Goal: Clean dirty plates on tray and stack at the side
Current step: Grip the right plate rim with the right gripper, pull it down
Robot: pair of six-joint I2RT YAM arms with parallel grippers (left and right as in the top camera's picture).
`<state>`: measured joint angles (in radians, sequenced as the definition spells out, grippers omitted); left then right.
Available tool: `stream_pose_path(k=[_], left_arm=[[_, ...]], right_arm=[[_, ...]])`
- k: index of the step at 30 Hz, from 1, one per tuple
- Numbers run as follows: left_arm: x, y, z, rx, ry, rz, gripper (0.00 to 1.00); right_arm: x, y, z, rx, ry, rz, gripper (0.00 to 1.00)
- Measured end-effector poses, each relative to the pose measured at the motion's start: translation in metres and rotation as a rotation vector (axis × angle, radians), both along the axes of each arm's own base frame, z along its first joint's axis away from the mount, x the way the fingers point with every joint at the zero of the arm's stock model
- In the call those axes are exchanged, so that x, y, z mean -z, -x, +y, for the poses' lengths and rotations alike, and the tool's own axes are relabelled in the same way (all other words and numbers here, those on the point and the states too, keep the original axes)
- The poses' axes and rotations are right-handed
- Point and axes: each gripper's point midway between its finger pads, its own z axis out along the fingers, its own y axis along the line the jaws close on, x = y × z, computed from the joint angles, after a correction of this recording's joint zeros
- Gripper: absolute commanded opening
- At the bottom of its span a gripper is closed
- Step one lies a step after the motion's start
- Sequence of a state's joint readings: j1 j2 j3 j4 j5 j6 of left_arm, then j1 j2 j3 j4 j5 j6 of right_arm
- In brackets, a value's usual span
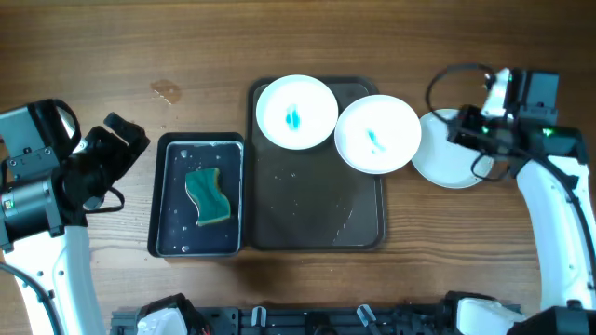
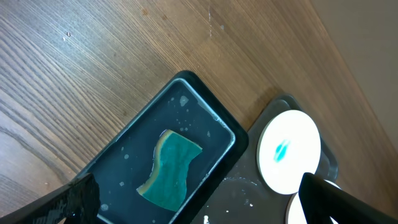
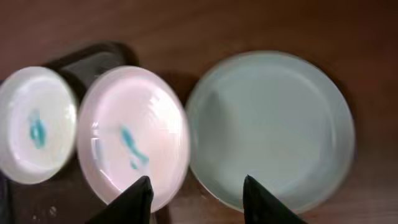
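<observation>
Overhead, we find the left gripper (image 1: 121, 138) spread beside a black rectangular basin (image 1: 160, 200) holding a teal sponge (image 1: 208, 195). Two teal-smeared white plates (image 1: 296, 112) (image 1: 377, 133) rest on the dark brown-grey tray (image 1: 317, 214); a plain white plate (image 1: 447, 166) lies just beside it, below the spread right gripper (image 1: 464, 127).

The large dark rectangular tray (image 1: 317, 223) carries one smeared round white plate (image 1: 296, 113) at its 11 o'clock and a second smeared plate (image 1: 377, 134) at 2 o'clock, overhanging the rim. A plain white plate (image 1: 456, 166) lies on the wooden surface (image 1: 186, 56) at 3 o'clock. The black rectangular basin (image 1: 156, 214), holding a wavy sponge (image 1: 209, 194), sits at 9.
</observation>
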<state>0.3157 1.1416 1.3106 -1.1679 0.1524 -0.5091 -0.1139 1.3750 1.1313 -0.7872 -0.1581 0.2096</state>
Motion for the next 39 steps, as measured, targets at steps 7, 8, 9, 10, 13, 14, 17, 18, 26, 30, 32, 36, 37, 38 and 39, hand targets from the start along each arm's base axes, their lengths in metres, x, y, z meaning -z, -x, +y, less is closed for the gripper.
stream_pose_path(k=[7,8,9,10,13,14,17,18,26,30,32,36,37,38,39], left_arm=[[0.000,0.000,0.000,0.000,0.000,-0.001,1.00],[0.000,0.000,0.000,0.000,0.001,0.000,1.00],[0.000,0.000,0.000,0.002,0.002,-0.001,1.00],[0.000,0.000,0.000,0.001,0.002,0.000,1.00],[0.000,0.000,0.000,0.001,0.002,-0.001,1.00],[0.000,0.000,0.000,0.001,0.002,-0.001,1.00],[0.000,0.000,0.000,0.001,0.002,-0.001,1.00],[0.000,0.000,0.000,0.001,0.002,-0.001,1.00],[0.000,0.000,0.000,0.001,0.002,-0.001,1.00],[0.000,0.000,0.000,0.001,0.002,-0.001,1.00],[0.000,0.000,-0.001,0.002,0.002,-0.001,1.00],[0.000,0.000,0.000,0.001,0.002,-0.001,1.00],[0.000,0.000,0.000,0.001,0.002,-0.001,1.00],[0.000,0.000,-0.001,0.002,0.002,-0.001,1.00],[0.000,0.000,0.000,0.002,0.002,-0.001,1.00]], right_arm=[[0.076,-0.048,0.024,-0.146,-0.016,0.067,0.46],[0.088,-0.048,0.025,-0.151,-0.027,0.094,0.45],[0.104,-0.047,0.027,-0.156,-0.039,0.131,0.43],[0.114,-0.046,0.029,-0.161,-0.049,0.157,0.36],[0.125,-0.043,0.033,-0.174,-0.069,0.186,0.04],[0.125,-0.043,0.034,-0.171,-0.076,0.187,0.04],[0.128,-0.039,0.033,-0.152,-0.081,0.209,0.04],[0.129,-0.035,0.031,-0.136,-0.077,0.228,0.04],[0.053,0.010,0.035,-0.120,-0.063,0.206,0.04],[0.026,0.039,0.075,-0.195,-0.092,0.189,0.04],[0.048,0.056,0.105,-0.235,-0.116,0.246,0.04],[0.103,0.089,0.151,-0.221,-0.165,0.350,0.04],[0.111,0.096,0.156,-0.191,-0.179,0.373,0.04],[0.116,0.101,0.161,-0.159,-0.192,0.392,0.04],[0.119,0.103,0.164,-0.128,-0.206,0.401,0.04]])
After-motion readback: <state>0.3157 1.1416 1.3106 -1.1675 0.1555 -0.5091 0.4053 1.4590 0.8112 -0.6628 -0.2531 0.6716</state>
